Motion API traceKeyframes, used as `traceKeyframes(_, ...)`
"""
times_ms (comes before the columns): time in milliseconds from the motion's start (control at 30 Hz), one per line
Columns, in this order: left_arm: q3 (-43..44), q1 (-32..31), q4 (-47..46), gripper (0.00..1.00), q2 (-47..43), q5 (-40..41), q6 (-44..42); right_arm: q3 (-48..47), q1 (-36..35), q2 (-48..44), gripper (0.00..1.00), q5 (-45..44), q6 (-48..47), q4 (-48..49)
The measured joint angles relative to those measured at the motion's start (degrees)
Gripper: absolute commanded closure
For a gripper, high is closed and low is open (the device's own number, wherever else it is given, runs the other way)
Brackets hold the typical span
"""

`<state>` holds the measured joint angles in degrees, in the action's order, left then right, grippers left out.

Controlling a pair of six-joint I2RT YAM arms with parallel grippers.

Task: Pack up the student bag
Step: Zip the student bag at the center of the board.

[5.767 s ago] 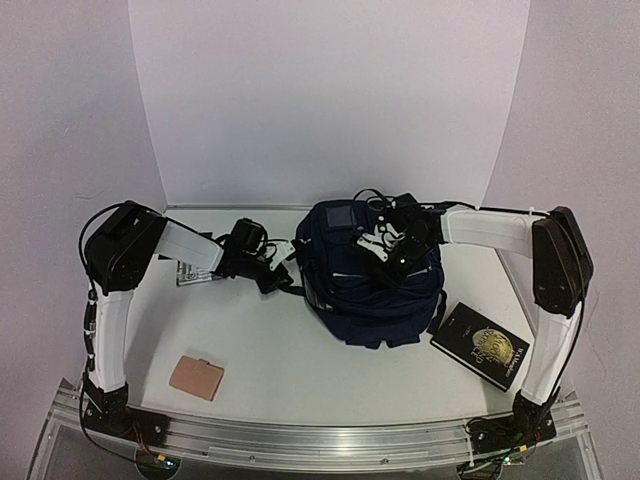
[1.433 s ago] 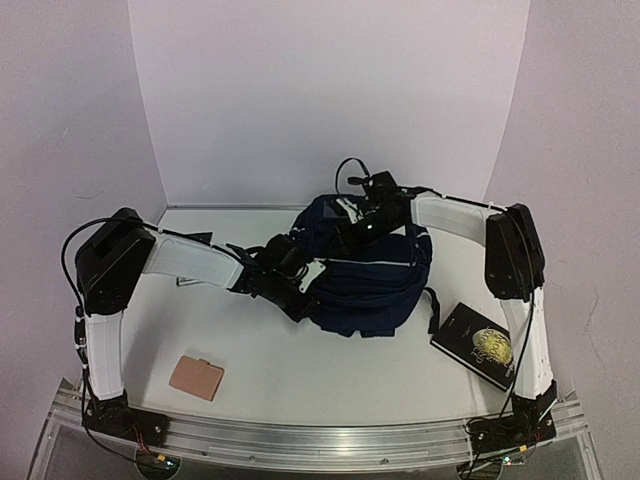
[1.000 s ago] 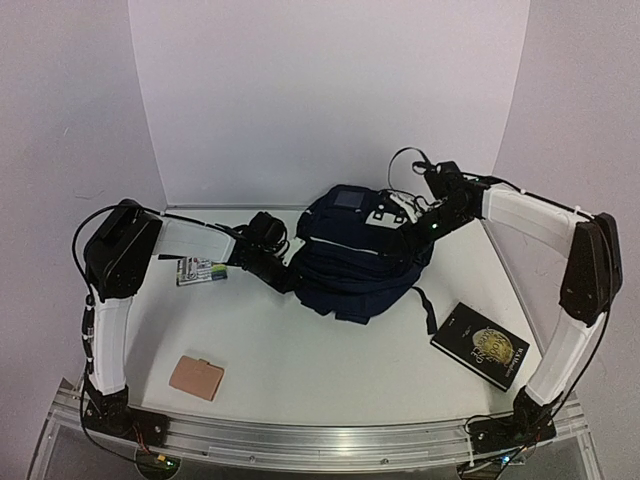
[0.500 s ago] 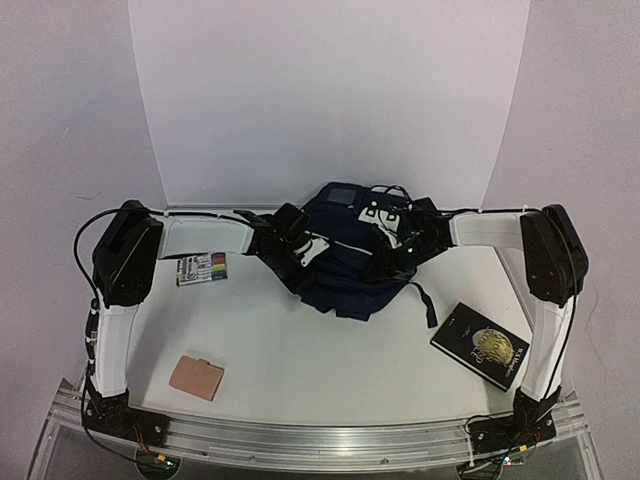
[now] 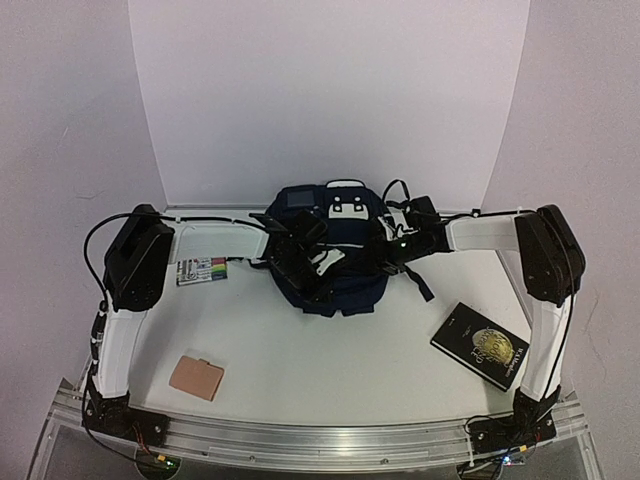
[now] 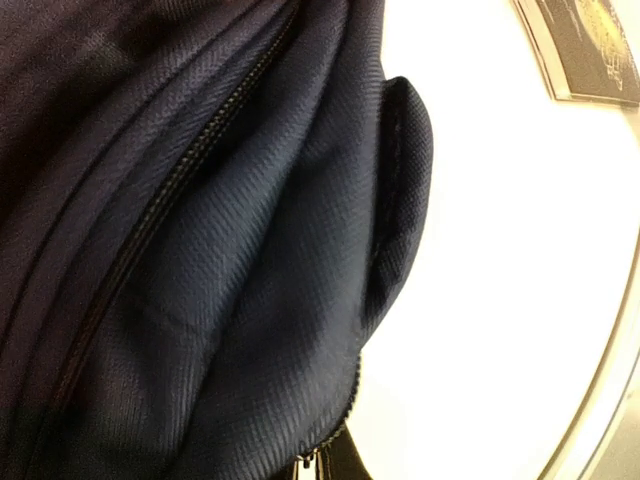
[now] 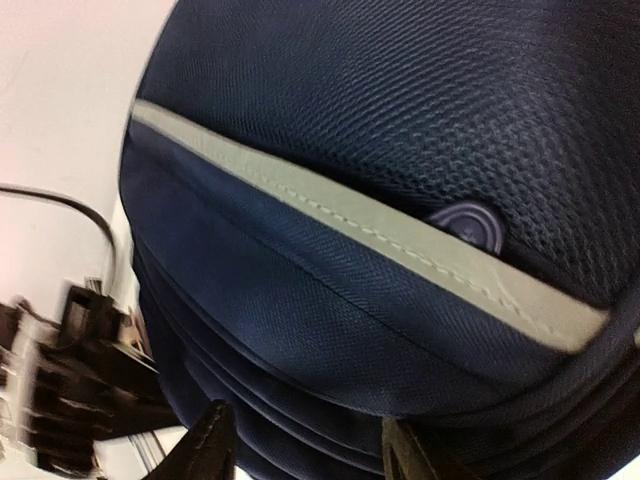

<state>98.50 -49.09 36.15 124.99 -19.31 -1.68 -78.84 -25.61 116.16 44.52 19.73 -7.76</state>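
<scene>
The table (image 5: 330, 370) carries everything, and the bag (image 5: 345, 285) sits toward its back middle, slumped between the two arms, likely so both can work on it at once. The left gripper (image 5: 308, 268) is closed tight and pressed into the bag's left front. Its wrist view is filled with navy cloth and a zipper (image 6: 150, 230), so it probably pinches a fold to steady the bag or pull it open, though the pinch itself is hidden. The right gripper (image 5: 392, 252) has its jaws apart at the bag's right side, near the pale stripe (image 7: 370, 230), holding nothing and seemingly ready to take hold. The book (image 5: 480, 345) lies at the right front, well apart from the bag. The pack of markers (image 5: 201, 270) and a tan pouch (image 5: 196, 377) lie on the left, all outside the bag, so packing looks barely begun.
</scene>
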Motion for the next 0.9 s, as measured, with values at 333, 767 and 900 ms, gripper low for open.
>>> traceKeyframes(333,-5.9,2.6,-10.8,1.0,1.0,-3.5,2.5,-12.6,4.1,0.0,0.13,-1.7,-11.7,-12.1)
traceKeyframes(767,-6.0,3.2,-10.7,1.0,1.0,-4.3,0.1,-30.7,13.7,16.7,0.08,-8.1,-11.9,-12.1)
traceKeyframes(900,-5.9,3.4,-10.4,1.0,1.0,-4.8,0.2,-28.3,13.1,19.3,0.2,-4.7,-9.0,-12.4)
